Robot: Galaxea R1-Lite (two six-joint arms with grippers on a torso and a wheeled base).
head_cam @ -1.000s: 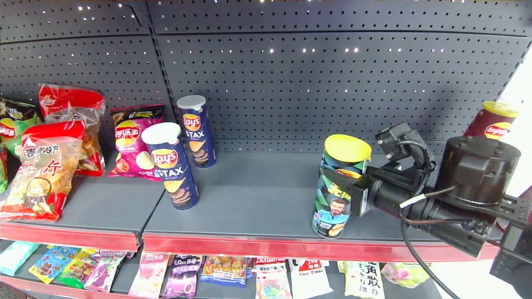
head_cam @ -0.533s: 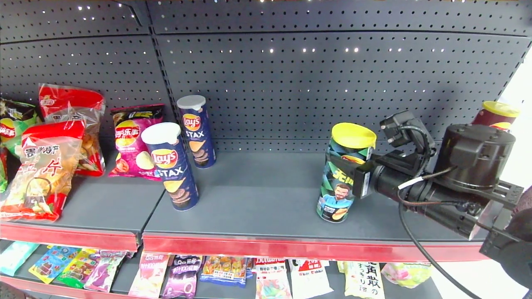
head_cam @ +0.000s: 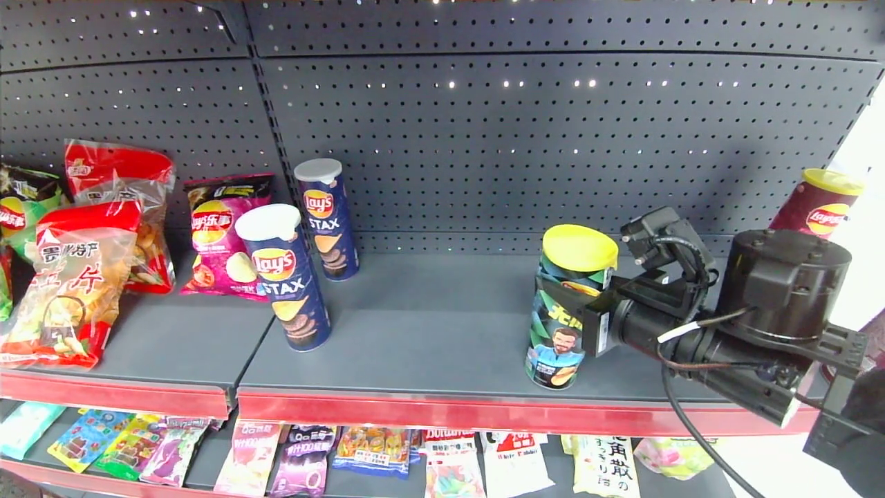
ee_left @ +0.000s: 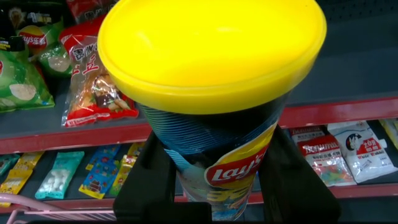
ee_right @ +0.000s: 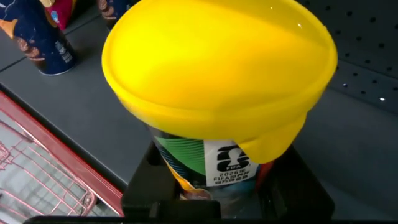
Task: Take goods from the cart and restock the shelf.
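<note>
Green cardboard chip canister with yellow plastic lid point(head_cam: 556, 346) stands upright in my closed right gripper point(head_cam: 568, 289), at the right near edge of the grey metal shelf point(head_cam: 429, 332).
Whether its base touches the shelf I cannot tell; my left gripper point(ee_left: 219, 198) clasps a blue yellow-lidded canister point(ee_left: 211, 56) farther back from the shelf.

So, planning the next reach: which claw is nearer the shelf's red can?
Right. The right claw grips the green can on the shelf, left of the red can; the left claw holds another can off the shelf.
</note>
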